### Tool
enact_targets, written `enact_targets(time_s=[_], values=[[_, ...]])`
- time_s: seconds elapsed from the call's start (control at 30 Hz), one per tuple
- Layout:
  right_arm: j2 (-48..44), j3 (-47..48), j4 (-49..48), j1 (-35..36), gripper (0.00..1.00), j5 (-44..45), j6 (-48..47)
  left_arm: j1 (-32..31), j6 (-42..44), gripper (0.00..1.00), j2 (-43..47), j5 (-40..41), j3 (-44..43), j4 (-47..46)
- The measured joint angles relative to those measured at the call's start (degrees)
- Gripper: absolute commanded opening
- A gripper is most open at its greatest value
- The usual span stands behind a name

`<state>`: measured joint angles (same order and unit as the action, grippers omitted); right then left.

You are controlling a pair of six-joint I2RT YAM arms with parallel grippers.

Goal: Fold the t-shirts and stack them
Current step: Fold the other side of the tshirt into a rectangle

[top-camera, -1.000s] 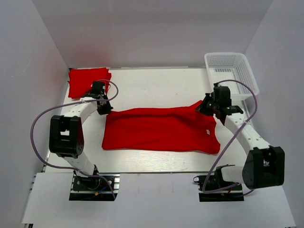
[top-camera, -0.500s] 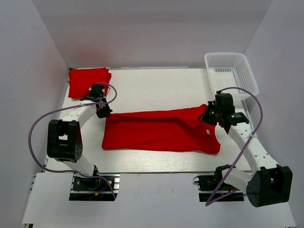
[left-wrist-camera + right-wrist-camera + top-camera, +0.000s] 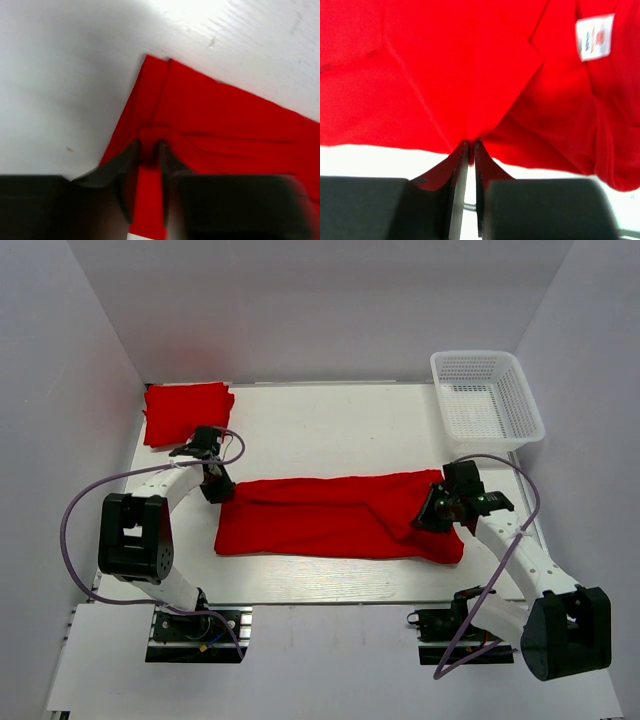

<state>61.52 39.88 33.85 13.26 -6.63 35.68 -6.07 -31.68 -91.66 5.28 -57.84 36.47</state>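
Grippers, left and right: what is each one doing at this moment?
Left gripper: opening, letting go of a corner of the spread t-shirt.
Right gripper: closed, pinching an edge of the same t-shirt.

**Robot test cell in a lab**

Reads as a robotics lab bench, not a home or shop. Plain white table is boxed in on 3 sides by blank white panels, w/ no decor. The left arm & right arm sit on metal base plates bolted at the near edge. Loose purple cables run along each arm. Props are few & staged: white mesh basket, one spread t-shirt, one folded t-shirt. Lighting is flat & even.
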Motion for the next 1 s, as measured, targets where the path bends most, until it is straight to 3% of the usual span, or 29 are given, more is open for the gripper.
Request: enact_targets(time_s=[0.07,0.1,0.13,0.17,0.2,0.43,0.63,0.83,1.0], values=[[0.11,-0.33,1.09,0.09,0.28,-1.16,-0.31,0.02,-0.70,0.79,0.00,0.35,-0.02,1.77],[0.26,-0.33,1.57,0.15,0.42,-1.73,-0.76,0.09,-0.74,0.93,0.00,0.42,-0.04,2.78],[0.48,-0.28,2.16,0.28,0.49,-2.40,-1.20,0.11,-1.25,1.00,0.00,0.59,-0.11,3.76],[0.87,-0.28,2.80,0.33,0.57,-3.15,-2.19,0.11,-1.64,1.00,0.00,0.81,-0.20,4.70],[1.44,-0.24,3.43,0.33,0.90,-4.02,-3.21,0.11,-2.10,1.00,0.00,1.16,-0.55,5.90],[6.16,4.37,5.33,0.37,0.90,-6.43,-9.03,0.22,-2.16,1.00,0.42,2.91,-8.13,9.27],[9.40,11.52,-1.44,0.37,0.90,-6.88,-10.97,-0.26,0.00,1.00,0.26,-1.88,-11.56,4.83],[17.66,12.28,-8.41,0.74,0.90,-11.85,-11.15,-1.25,1.66,0.83,-4.55,-10.34,-10.40,-1.11],[22.69,12.28,-10.25,1.99,0.90,-13.70,-12.13,-2.49,2.38,0.77,-8.24,-12.31,-7.15,-2.10]])
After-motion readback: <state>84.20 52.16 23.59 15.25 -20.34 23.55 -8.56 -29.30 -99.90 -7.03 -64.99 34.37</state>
